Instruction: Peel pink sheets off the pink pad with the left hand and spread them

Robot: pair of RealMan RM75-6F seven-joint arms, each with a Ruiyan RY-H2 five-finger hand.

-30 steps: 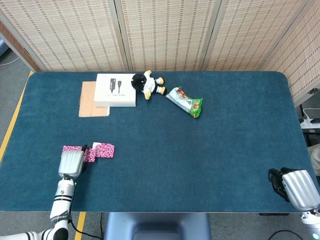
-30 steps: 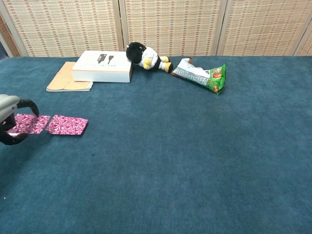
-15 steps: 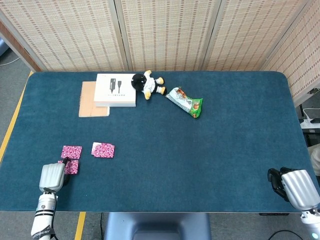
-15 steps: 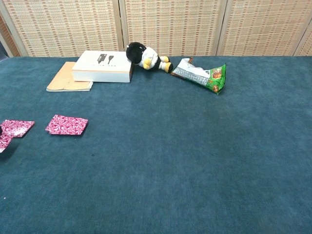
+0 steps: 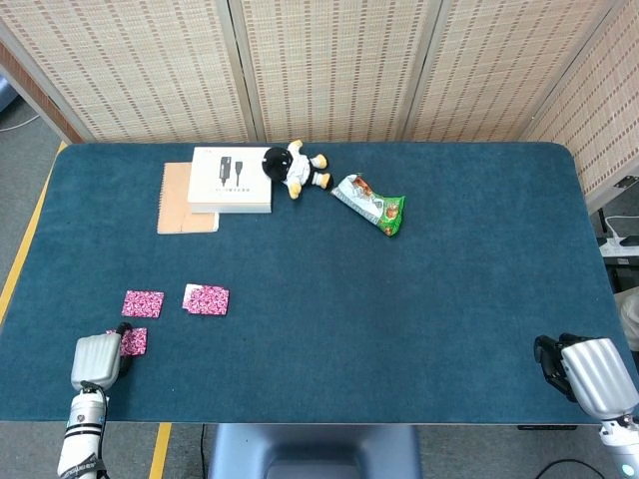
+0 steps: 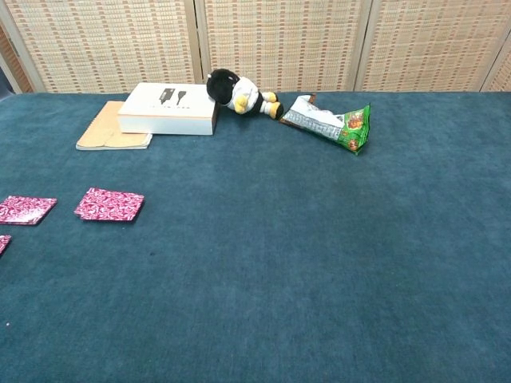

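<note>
The pink patterned pad lies flat on the blue table, left of centre; the chest view shows the pad too. One peeled pink sheet lies just left of it, also in the chest view as a sheet. My left hand is at the front-left table edge. Its dark fingertips pinch the edge of a second pink sheet; only a sliver of that sheet shows in the chest view. My right hand sits at the front-right corner, holding nothing, fingers loosely bent.
At the back left a white box rests on a tan notebook. A black-and-white plush toy and a green snack bag lie beside it. Woven screens stand behind the table.
My left hand drew back toward the front-left edge with a peeled sheet, leaving the first sheet beside the pad. It has left the chest view. The right hand stayed still.
</note>
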